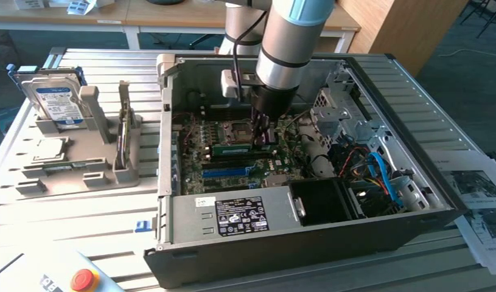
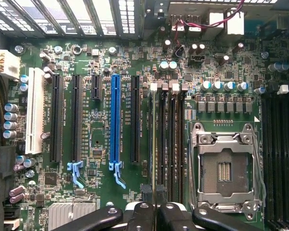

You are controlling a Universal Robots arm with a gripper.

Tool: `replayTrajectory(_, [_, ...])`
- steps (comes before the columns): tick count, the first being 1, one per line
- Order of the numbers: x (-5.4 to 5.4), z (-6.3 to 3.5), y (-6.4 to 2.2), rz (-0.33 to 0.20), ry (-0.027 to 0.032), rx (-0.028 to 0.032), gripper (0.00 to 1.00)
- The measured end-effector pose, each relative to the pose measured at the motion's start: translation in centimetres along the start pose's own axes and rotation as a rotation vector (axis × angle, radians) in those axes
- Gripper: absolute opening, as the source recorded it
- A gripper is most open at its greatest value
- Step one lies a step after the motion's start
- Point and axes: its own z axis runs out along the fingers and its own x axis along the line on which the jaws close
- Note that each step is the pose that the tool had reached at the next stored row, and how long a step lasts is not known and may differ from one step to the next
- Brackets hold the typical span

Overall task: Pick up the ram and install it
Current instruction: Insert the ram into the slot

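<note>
Ram (image 1: 231, 148) half hidden bhd claw (image 1: 265, 139)

A: what's sitting on that slotted metal table (image 1: 430, 100)?

B: open PC case (image 1: 313, 243) in the middle, grey parts holder (image 1: 69, 176) on the exterior view's left, printed sheets (image 1: 479, 201) on its right, red-button box (image 1: 84, 278) up front.

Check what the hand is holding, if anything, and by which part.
Apparently the memory stick, pinched along its top edge by the shut hand.

Arm (image 1: 290, 36) pointing straight down, wrist vertical, claw (image 1: 262, 141) closed, fingers (image 2: 143, 215) nearly touching
</note>
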Motion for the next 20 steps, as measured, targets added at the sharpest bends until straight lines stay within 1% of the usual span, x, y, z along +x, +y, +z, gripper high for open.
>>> replayTrajectory(6, [0.00,0.00,-0.23,0.000,0.0000,-0.0001,0.12])
replayTrajectory(10, [0.00,0.00,-0.22,0.000,0.0000,0.0001,0.12])
replayTrajectory(15, [-0.02,0.02,-0.02,0.000,-0.0001,0.0015,0.12])
replayTrajectory(20, [-0.03,0.04,0.31,0.000,-0.0001,0.0047,0.12])
